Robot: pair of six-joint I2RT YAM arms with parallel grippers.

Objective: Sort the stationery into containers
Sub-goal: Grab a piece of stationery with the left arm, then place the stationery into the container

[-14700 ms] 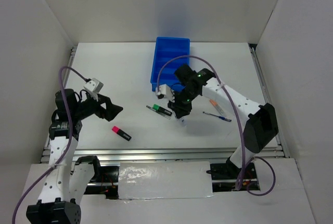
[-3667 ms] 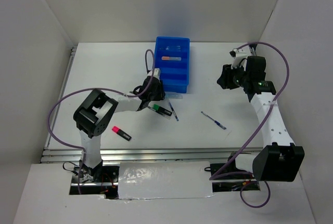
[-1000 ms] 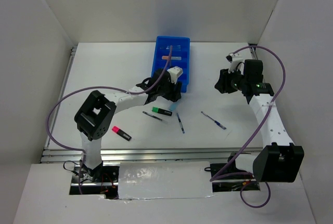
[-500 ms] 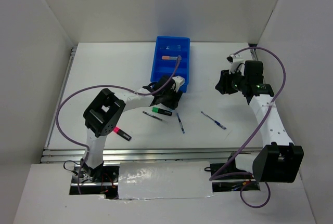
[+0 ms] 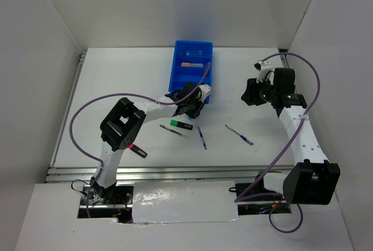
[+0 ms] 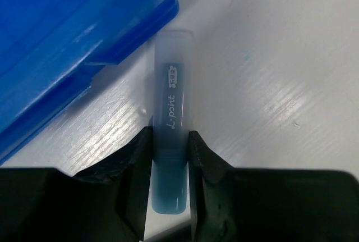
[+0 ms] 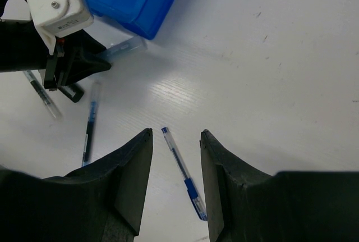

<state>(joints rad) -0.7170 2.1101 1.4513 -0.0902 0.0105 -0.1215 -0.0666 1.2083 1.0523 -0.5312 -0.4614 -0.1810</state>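
The blue tray (image 5: 173, 71) stands at the table's far middle, an orange marker (image 5: 191, 64) lying in one of its compartments. At its near right corner a pale blue translucent tube (image 6: 171, 101) lies on the table along the tray (image 6: 84, 23) edge. My left gripper (image 6: 168, 141) is shut on the tube's near end, both fingers pressed to its sides. From above, the left gripper (image 5: 195, 106) hides the tube. My right gripper (image 7: 175, 141) hangs open above a blue pen (image 7: 182, 169), apart from it, over the table's right side (image 5: 249, 95).
A green highlighter (image 5: 182, 125), a thin dark pen (image 5: 171, 129) and a second blue pen (image 5: 201, 137) lie just in front of the left gripper. A pink highlighter (image 5: 136, 149) lies near the left front. The blue pen (image 5: 239, 135) lies right of centre. White walls enclose the table.
The left gripper has closed its fingers onto the pale blue tube at the tray's corner, after moving well to the right and down. The right arm has moved to the right and opened its gripper.
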